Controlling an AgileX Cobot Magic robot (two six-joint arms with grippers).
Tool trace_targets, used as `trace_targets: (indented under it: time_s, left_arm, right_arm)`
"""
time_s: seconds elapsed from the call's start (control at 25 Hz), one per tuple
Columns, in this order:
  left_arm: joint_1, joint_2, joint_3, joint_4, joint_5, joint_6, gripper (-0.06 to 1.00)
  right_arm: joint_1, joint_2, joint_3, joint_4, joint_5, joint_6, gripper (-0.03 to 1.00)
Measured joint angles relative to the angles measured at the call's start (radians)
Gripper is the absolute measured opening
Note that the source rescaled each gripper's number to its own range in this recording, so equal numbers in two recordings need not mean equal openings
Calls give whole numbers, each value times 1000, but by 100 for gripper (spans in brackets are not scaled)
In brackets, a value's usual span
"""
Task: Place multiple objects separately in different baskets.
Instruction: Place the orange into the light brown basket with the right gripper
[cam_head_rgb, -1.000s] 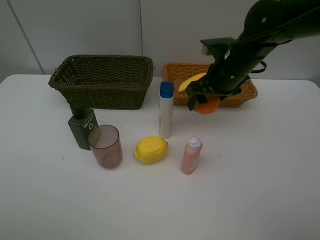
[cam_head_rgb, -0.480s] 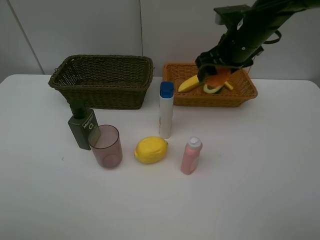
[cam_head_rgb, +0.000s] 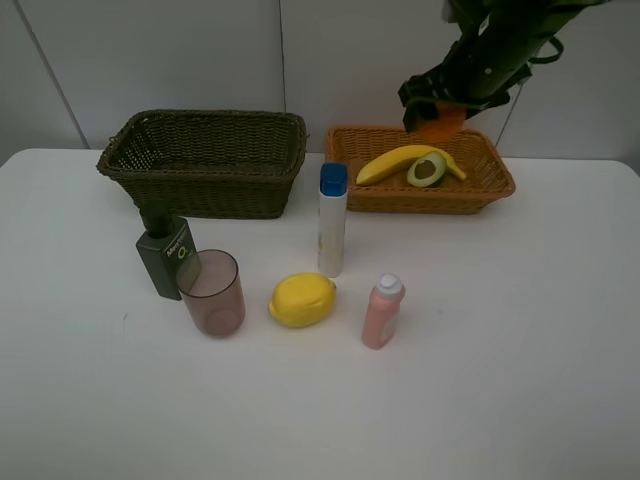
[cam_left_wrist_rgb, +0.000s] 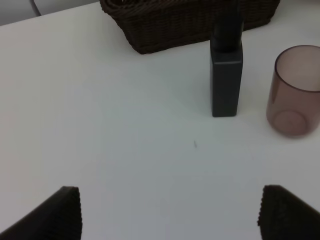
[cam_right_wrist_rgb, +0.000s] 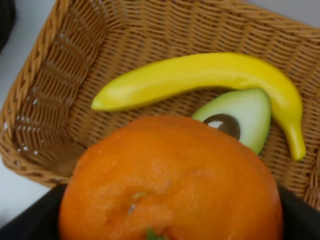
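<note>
Orange (cam_head_rgb: 441, 124): 1, held by the right end effector (cam_head_rgb: 440, 112). It has been carried within the last second from in front of the tan basket (cam_head_rgb: 497, 186) to above its rear rim, and release is judged due.
In basket: banana (cam_head_rgb: 392, 161) 1, avocado half (cam_head_rgb: 426, 169) 1.
On worktop (cam_head_rgb: 520, 330): lemon (cam_head_rgb: 301, 299) 1, pump bottle (cam_head_rgb: 166, 258) 1, blue-capped bottle (cam_head_rgb: 331, 225) 1, pink bottle (cam_head_rgb: 382, 312) 1, tumbler (cam_head_rgb: 213, 292) 1.
Dark basket (cam_head_rgb: 200, 190): 1.
Left end effector (cam_left_wrist_rgb: 170, 210): spread wide, nothing held.
</note>
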Motion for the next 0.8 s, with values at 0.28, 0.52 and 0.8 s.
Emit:
trace_targets:
  time_s: [0.28, 0.52, 0.8]
  left_arm:
    - [0, 0, 0, 0, 0, 0, 95]
    - [0, 0, 0, 0, 0, 0, 95]
    - [0, 0, 0, 0, 0, 0, 95]
  right_arm:
    - [-8, 118, -88, 0, -25, 0, 69]
    - [-8, 195, -140, 2, -31, 0, 69]
    - [-8, 246, -180, 2, -49, 0, 69]
